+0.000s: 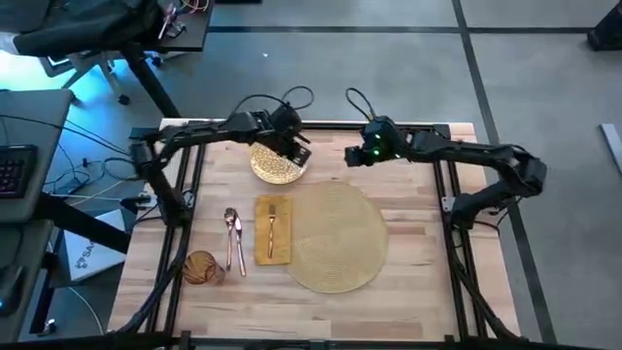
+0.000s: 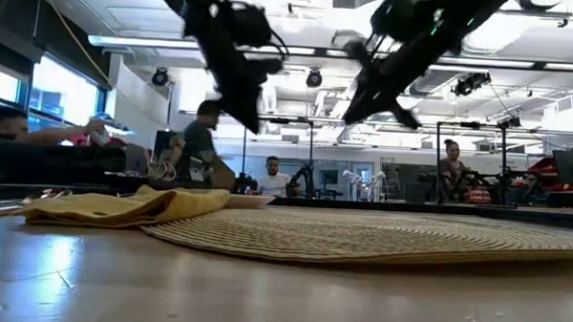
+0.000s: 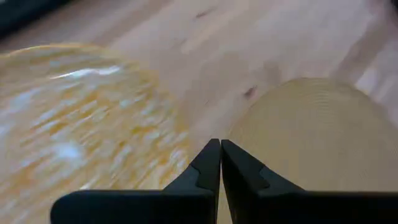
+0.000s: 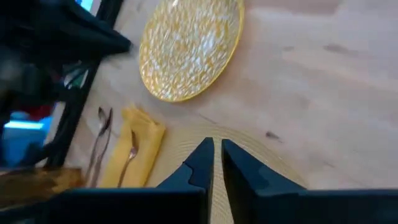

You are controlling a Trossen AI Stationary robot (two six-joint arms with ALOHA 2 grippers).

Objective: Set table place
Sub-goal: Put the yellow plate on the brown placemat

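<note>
The gold plate [image 1: 275,165] lies on the table [image 1: 418,292] near its far edge, seen also in the left wrist view [image 3: 81,130] and the right wrist view [image 4: 186,50]. My left gripper [image 1: 296,151] hovers shut over the plate's right rim, high above the table [image 2: 248,121], with nothing between its fingers [image 3: 219,149]. My right gripper [image 1: 352,156] hangs shut above the far edge of the straw mat [image 1: 332,238], clear of it [image 4: 216,149]. The yellow napkin [image 1: 272,231] lies left of the mat with a fork [image 1: 272,222] on it. Left of the napkin lie two more pieces of cutlery [image 1: 233,238] and the amber tumbler [image 1: 201,267].
The black rail frame [image 1: 457,243] edges the table on all sides. Bare wood lies right of the mat and along the near edge. Beyond the table, people sit at desks [image 2: 272,175], and a dark desk with a keyboard [image 1: 15,170] stands at the left.
</note>
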